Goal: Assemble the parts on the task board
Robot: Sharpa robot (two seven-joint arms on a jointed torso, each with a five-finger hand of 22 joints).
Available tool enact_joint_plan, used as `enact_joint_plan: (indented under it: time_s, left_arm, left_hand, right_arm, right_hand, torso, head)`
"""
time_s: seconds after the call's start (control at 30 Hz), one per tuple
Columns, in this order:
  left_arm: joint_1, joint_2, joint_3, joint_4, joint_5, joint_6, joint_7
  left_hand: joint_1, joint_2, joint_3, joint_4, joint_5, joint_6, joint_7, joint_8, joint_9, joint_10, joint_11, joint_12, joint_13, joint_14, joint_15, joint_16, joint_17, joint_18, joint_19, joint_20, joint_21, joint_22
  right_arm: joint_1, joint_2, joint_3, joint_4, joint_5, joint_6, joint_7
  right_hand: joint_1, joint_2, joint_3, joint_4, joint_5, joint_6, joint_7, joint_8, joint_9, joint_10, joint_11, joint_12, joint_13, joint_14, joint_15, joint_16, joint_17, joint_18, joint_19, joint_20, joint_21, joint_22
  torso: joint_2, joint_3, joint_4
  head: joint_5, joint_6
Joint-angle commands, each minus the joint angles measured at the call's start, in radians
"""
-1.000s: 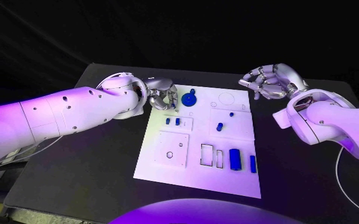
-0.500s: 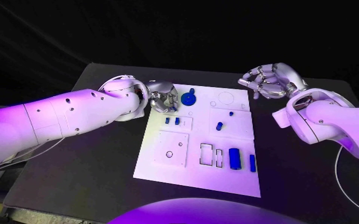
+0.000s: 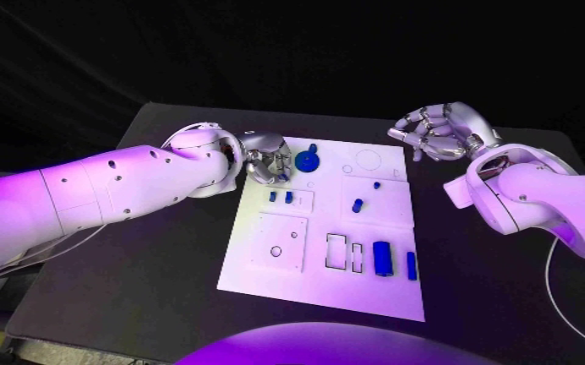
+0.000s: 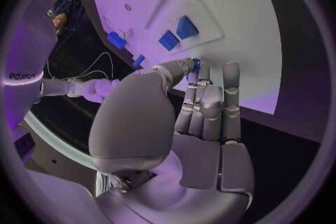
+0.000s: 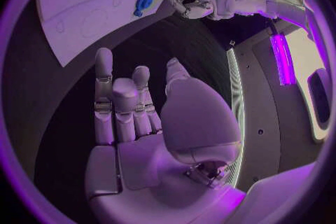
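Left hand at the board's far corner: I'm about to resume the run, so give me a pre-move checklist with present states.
1. Left hand over the task board's far left corner: ok.
2. Small blue part at its fingers: ok; firmness of hold cannot tell.
3. Blue disc beside that hand, untouched: ok.
4. Right hand off the board, holding nothing: ok.
5. Long blue bar lying clear of both hands: ok.

Head camera looks down over the board (image 3: 327,228); each wrist camera sits close behind its fingers, both sharing the board's far edge.
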Motion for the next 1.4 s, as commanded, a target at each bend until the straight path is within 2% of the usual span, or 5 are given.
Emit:
enact_joint_plan:
  time_s: [0.03, 0.53, 0.93, 1.4]
  left_arm:
    - [-0.002, 0.006, -0.001, 0.003, 0.005, 0.019, 0.008]
    - [-0.002, 0.016, -0.001, 0.000, 0.001, 0.034, -0.003]
    - [-0.002, 0.021, -0.001, -0.003, -0.024, 0.076, -0.039]
    - [-0.002, 0.020, -0.001, -0.003, -0.028, 0.057, -0.028]
  left_hand:
    - [-0.008, 0.002, -0.007, -0.002, -0.003, 0.007, 0.003, -0.004, 0.001, 0.007, 0.001, -0.004, 0.001, 0.000, 0.000, -0.002, -0.002, 0.012, -0.004, -0.001, 0.002, -0.001]
    - [-0.007, 0.005, -0.008, -0.005, -0.004, 0.014, 0.002, -0.004, 0.004, 0.019, -0.001, -0.007, 0.004, 0.001, -0.002, -0.001, -0.001, 0.012, -0.002, -0.002, 0.003, 0.002]
    - [-0.014, 0.002, -0.017, -0.006, -0.007, 0.013, -0.001, -0.009, 0.004, 0.027, -0.004, -0.008, 0.009, -0.001, -0.004, -0.002, -0.003, 0.012, -0.006, -0.002, 0.000, -0.003]
    - [-0.028, -0.005, -0.032, -0.006, -0.005, 0.000, -0.002, -0.027, 0.001, -0.002, 0.000, -0.014, 0.017, -0.006, -0.001, 0.001, -0.004, 0.013, -0.015, -0.002, -0.008, -0.013]
  right_arm:
    - [-0.001, 0.001, 0.000, 0.001, -0.008, 0.007, 0.009]
    - [-0.001, 0.002, 0.000, 0.001, -0.008, 0.008, 0.008]
    - [-0.001, 0.002, 0.000, -0.001, -0.008, 0.009, 0.008]
    - [-0.001, 0.001, 0.000, 0.000, -0.008, 0.008, 0.007]
  right_hand:
    - [0.000, 0.009, -0.006, -0.003, -0.003, -0.006, 0.000, 0.005, 0.000, -0.006, 0.002, 0.001, -0.003, -0.002, -0.002, -0.005, 0.002, 0.020, 0.006, 0.000, -0.007, -0.002]
    - [0.000, 0.009, -0.006, -0.003, -0.003, -0.006, 0.000, 0.006, -0.001, -0.006, 0.002, 0.002, -0.004, -0.002, -0.002, -0.007, 0.002, 0.020, 0.006, 0.000, -0.007, -0.003]
    - [0.000, 0.009, -0.006, -0.003, -0.003, -0.006, 0.000, 0.006, -0.001, -0.006, 0.002, 0.002, -0.004, -0.002, -0.002, -0.007, 0.002, 0.020, 0.006, 0.000, -0.007, -0.003]
    - [0.000, 0.009, -0.006, -0.003, -0.003, -0.006, 0.000, 0.006, -0.001, -0.006, 0.002, 0.002, -0.004, -0.002, -0.002, -0.007, 0.002, 0.020, 0.006, 0.000, -0.007, -0.003]
  torso:
    - [0.000, -0.0003, 0.0001]
    - [0.001, 0.0009, -0.0004]
    - [0.000, 0.0011, -0.0001]
    - [0.000, 0.0006, -0.0004]
  head:
    - [0.000, 0.001]
    - [-0.001, 0.000]
    - [-0.003, -0.002]
    - [-0.003, -0.003]
